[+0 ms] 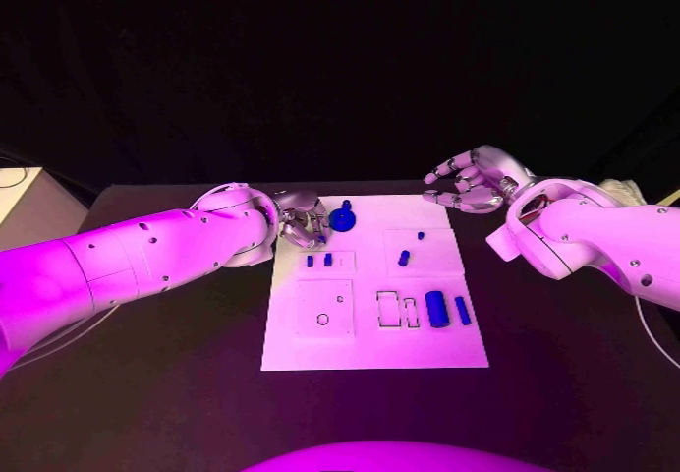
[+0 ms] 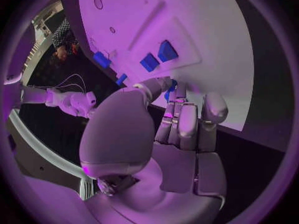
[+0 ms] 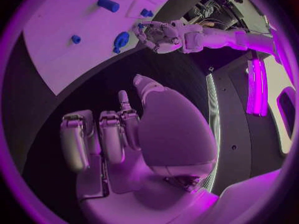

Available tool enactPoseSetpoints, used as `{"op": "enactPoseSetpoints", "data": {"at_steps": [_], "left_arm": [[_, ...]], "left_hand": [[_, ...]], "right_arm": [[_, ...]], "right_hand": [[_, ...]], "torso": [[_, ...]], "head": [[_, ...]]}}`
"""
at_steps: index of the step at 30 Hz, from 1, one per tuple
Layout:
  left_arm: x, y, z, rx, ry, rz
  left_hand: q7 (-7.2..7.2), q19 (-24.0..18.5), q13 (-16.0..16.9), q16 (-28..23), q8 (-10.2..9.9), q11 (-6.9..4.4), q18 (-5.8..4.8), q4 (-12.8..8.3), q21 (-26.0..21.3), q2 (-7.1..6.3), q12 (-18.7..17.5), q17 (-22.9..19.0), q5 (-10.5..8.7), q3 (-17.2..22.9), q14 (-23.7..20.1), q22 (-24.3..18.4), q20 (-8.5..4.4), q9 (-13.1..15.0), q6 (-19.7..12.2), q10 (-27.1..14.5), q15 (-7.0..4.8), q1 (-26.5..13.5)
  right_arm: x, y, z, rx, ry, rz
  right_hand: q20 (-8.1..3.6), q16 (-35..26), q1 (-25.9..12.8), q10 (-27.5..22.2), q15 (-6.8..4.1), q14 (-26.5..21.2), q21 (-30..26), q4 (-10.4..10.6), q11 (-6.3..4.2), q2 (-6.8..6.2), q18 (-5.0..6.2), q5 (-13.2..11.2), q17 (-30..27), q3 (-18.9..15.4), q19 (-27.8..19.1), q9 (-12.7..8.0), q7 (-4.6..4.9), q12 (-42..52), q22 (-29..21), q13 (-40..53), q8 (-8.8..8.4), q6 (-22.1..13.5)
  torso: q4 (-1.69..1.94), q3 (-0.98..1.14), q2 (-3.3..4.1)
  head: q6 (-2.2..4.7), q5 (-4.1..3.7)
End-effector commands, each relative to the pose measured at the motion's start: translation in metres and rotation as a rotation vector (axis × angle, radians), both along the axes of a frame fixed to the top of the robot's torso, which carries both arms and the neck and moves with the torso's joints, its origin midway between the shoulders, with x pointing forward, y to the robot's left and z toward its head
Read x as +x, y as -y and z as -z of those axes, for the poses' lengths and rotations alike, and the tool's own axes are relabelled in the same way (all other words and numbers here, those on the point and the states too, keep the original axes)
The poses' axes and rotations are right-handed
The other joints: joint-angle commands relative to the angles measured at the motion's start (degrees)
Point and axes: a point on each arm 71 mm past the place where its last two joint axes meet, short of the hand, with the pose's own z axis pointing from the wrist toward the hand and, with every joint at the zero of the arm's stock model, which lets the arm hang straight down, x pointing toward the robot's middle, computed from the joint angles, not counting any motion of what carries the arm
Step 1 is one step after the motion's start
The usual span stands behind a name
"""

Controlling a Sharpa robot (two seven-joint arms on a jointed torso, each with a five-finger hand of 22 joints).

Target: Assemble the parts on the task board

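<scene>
The white task board lies mid-table. A rounded blue part sits at its far left corner. My left hand is right beside that part; a sliver of blue shows between its thumb and a fingertip, and whether it grips is unclear. Two small blue parts stand in a raised plate close to that hand. My right hand hovers off the board's far right corner, fingers loosely curled around nothing.
On the board are a blue peg, a small blue dot, and a thick cylinder beside a thin bar. Outlined slots and a plate with a hole lie nearer me. Black table surrounds the board.
</scene>
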Motion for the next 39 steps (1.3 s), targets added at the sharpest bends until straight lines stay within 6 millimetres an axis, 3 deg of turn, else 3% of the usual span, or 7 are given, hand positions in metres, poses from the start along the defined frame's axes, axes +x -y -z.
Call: {"op": "enactPoseSetpoints", "data": {"at_steps": [1, 34, 36, 37, 39], "left_arm": [[0.000, -0.002, 0.003, 0.011, 0.005, -0.012], [0.000, -0.012, 0.003, 0.009, -0.002, -0.037], [0.000, -0.017, 0.002, -0.004, -0.010, -0.045], [0.000, -0.019, 0.001, -0.012, -0.013, -0.049], [0.000, -0.025, -0.001, -0.030, -0.018, -0.058]], "left_hand": [[0.08, -0.5, 0.0, -0.3, -0.3, 0.47, -0.57, -0.1, -0.3, -0.04, -0.4, -0.1, -0.21, -0.2, -0.6, -0.1, -0.01, -0.1, -0.5, -0.1, 0.03, -0.7], [-0.09, -1.4, 0.2, -0.6, -1.0, 0.76, -0.36, 0.2, -1.2, -0.66, -0.8, -1.3, -0.12, -0.5, -1.3, -0.9, 0.22, -0.4, -1.1, -0.8, 0.31, -1.6], [0.12, -2.5, 0.2, -1.3, -1.1, 0.97, -0.08, 0.1, -2.1, -0.63, -1.0, -3.3, -0.06, -0.4, -2.5, -2.0, 0.31, -0.5, -1.0, -1.4, 0.46, -1.5], [0.44, -4.4, 0.2, -2.8, -1.1, 1.51, 0.35, 0.0, -3.7, -0.61, -1.5, -7.5, -0.01, -0.2, -5.2, -3.7, 0.57, -0.5, -0.6, -2.8, 0.89, -1.5], [0.79, -5.3, 0.2, -3.2, -1.2, 1.78, 0.55, -0.2, -4.4, -0.48, -1.6, -8.3, 0.04, 0.1, -5.9, -4.4, 0.80, -0.6, -0.5, -3.4, 1.12, -1.2]], "right_arm": [[0.000, -0.001, 0.000, -0.005, 0.008, -0.014], [0.000, 0.001, 0.000, -0.008, 0.006, -0.011], [0.001, 0.002, 0.000, -0.009, 0.004, -0.011], [0.001, 0.002, 0.000, -0.010, 0.003, -0.012], [0.001, 0.004, 0.001, -0.016, 0.000, -0.016]], "right_hand": [[-0.42, -0.2, -0.4, -0.2, -0.43, 5.7, -0.1, 0.0, 0.02, 0.02, -0.66, 0.4, 14.0, 0.3, 5.6, 0.1, -0.02, -0.1, 14.7, 9.1, 0.19, -0.4], [-0.44, -0.3, -0.5, -0.3, -0.44, 5.6, -0.2, 0.0, 0.01, -0.06, -0.63, 0.4, 13.9, 0.5, 5.5, 0.1, -0.02, -0.3, 14.6, 8.9, 0.28, -0.5], [-0.44, -0.3, -0.4, -0.6, -0.45, 5.6, -0.7, -0.1, -0.01, -0.12, -0.50, 0.4, 13.8, 0.6, 5.3, 0.1, -0.04, -0.5, 14.3, 8.7, 0.32, -0.4], [-0.45, -0.5, -0.2, -1.1, -0.47, 5.5, -1.4, -0.3, -0.04, -0.21, -0.33, 0.3, 13.4, 0.7, 5.0, 0.2, -0.08, -1.0, 13.9, 8.3, 0.45, -0.3], [-0.55, -1.3, 0.2, -5.3, -0.59, 5.1, -2.9, -0.8, -0.18, -0.32, 0.06, -0.2, 12.1, 1.4, 4.3, 0.2, -0.17, -5.7, 12.9, 4.3, 0.77, -0.2]], "torso": [[-0.07, 0.00, 0.00], [-0.08, -0.01, -0.02], [-0.14, 0.00, 0.00], [-0.16, 0.00, 0.00], [-0.13, -0.02, -0.02]], "head": [[0.01, 0.08], [-0.02, 0.09], [0.09, 0.01], [0.18, -0.06], [0.28, -0.23]]}}
